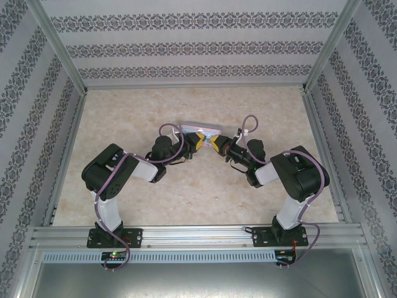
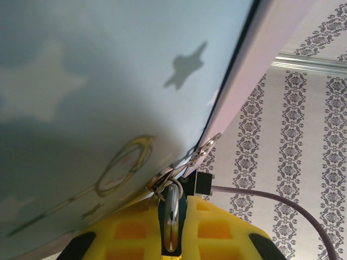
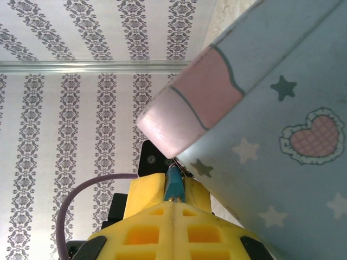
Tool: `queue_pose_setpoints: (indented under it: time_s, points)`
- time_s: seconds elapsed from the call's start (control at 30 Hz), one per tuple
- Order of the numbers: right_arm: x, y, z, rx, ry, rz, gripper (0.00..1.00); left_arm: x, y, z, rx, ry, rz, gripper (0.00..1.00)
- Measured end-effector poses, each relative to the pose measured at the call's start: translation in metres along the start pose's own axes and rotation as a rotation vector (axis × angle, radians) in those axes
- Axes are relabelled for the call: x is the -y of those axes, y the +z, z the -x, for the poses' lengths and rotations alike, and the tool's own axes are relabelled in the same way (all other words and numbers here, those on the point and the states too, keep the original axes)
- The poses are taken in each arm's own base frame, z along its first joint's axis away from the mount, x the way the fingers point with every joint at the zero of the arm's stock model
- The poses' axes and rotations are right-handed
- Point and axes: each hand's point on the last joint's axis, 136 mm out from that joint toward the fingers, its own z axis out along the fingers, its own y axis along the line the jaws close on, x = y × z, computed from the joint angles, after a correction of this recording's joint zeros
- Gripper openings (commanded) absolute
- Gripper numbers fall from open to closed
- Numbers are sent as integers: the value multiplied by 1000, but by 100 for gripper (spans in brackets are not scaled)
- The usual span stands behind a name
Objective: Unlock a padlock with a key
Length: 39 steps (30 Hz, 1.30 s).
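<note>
**Bracing for the key**

Steadies tiny bluish silver-shackled padlock [image 2: 171, 215] at hasp [image 2: 203, 147] of pastel-blue cartoon-printed tin box [image 2: 108, 81], with left gripper [image 2: 173, 234] clamped on it. Pinches brass-coloured sliver [image 3: 174, 183], likely the key, in closed right gripper [image 3: 174, 198], aimed lockward.

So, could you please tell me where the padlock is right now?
In the left wrist view, the padlock sits at bottom centre between the yellow fingers of the left gripper, just under the latch of the tin box.
</note>
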Motion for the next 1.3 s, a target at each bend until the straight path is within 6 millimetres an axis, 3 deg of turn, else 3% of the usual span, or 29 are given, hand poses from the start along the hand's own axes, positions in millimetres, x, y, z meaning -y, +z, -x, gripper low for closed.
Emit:
queue_pose_setpoints:
  time_s: [1.3]
  points:
    - [6,3,-1,5,14,-13,0,-5,0,2,9,77,21,0]
